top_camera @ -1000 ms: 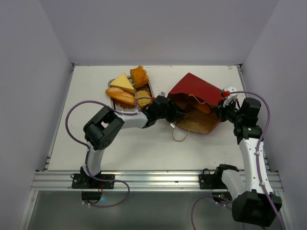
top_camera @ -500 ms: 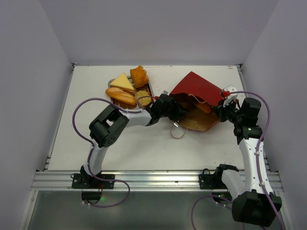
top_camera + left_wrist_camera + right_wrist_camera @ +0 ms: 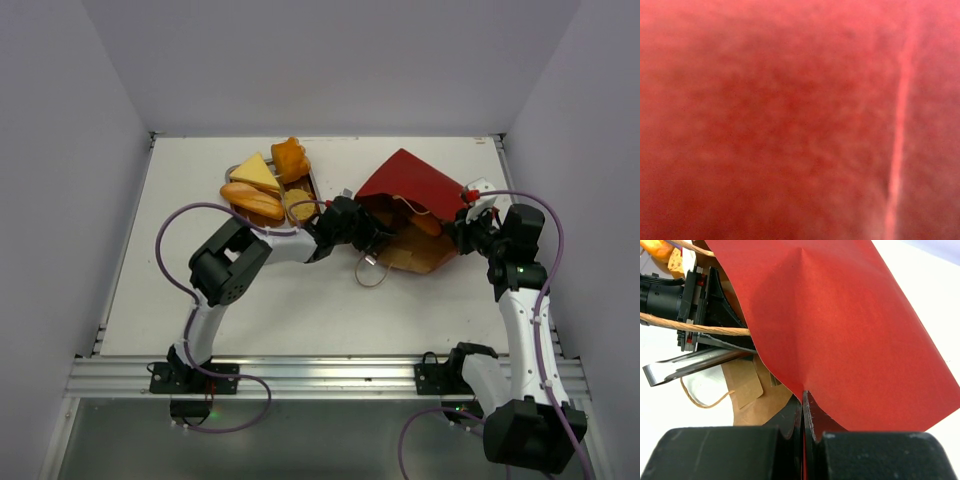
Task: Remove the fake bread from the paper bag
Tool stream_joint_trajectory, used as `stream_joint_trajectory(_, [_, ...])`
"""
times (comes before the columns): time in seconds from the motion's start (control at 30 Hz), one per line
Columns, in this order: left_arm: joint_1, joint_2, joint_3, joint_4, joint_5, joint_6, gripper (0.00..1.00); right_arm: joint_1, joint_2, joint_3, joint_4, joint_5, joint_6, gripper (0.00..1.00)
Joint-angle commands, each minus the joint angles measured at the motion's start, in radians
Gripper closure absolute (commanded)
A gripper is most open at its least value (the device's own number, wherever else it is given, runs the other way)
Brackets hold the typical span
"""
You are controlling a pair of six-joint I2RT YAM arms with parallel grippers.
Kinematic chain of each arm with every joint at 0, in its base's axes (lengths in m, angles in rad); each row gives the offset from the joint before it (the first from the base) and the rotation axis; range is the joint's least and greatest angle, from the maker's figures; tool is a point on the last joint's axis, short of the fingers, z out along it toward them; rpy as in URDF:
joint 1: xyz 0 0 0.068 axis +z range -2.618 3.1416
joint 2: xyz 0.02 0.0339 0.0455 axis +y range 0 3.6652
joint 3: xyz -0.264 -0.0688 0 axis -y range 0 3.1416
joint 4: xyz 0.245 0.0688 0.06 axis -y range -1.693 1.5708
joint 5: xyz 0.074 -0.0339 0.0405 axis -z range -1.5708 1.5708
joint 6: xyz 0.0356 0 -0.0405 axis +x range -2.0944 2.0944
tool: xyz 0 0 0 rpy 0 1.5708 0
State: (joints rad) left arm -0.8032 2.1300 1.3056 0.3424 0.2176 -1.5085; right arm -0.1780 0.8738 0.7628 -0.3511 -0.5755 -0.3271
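Note:
The red paper bag [image 3: 405, 180] lies on its side at the right, its brown inside facing front-left. One orange bread piece [image 3: 424, 224] shows inside it. My left gripper [image 3: 368, 236] is at the bag's mouth, its fingertips hidden. The left wrist view shows only blurred red bag paper [image 3: 790, 120]. My right gripper [image 3: 803, 405] is shut on the bag's red edge [image 3: 840, 315] and holds it up; it is at the bag's right side in the top view [image 3: 460, 228]. The left gripper's black body [image 3: 705, 310] shows under the raised wall.
A silver tray [image 3: 312, 183] at the back left holds a yellow wedge [image 3: 255, 172], an orange bun [image 3: 290, 158], a long loaf [image 3: 250, 200] and a round slice [image 3: 298, 205]. A loop handle [image 3: 372, 275] lies on the table in front of the bag.
My left arm has pushed a little to the right, deeper into the bag's mouth. The bag's open brown side has narrowed slightly. The right gripper has held still.

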Motion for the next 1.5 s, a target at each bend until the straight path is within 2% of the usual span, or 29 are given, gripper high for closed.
stream_joint_trajectory(0.0, [0.007, -0.054, -0.014, 0.095, 0.028, 0.008, 1.0, -0.002, -0.022, 0.001, 0.02, -0.034, -0.001, 1.0])
stream_joint_trajectory(0.47, [0.009, -0.194, -0.172, 0.194, 0.072, 0.011, 1.0, -0.003, -0.025, -0.002, 0.02, -0.03, 0.002, 1.0])
stream_joint_trajectory(1.47, [0.007, -0.53, -0.482, 0.279, 0.144, 0.022, 1.0, -0.005, -0.025, -0.007, 0.02, -0.024, -0.006, 1.0])
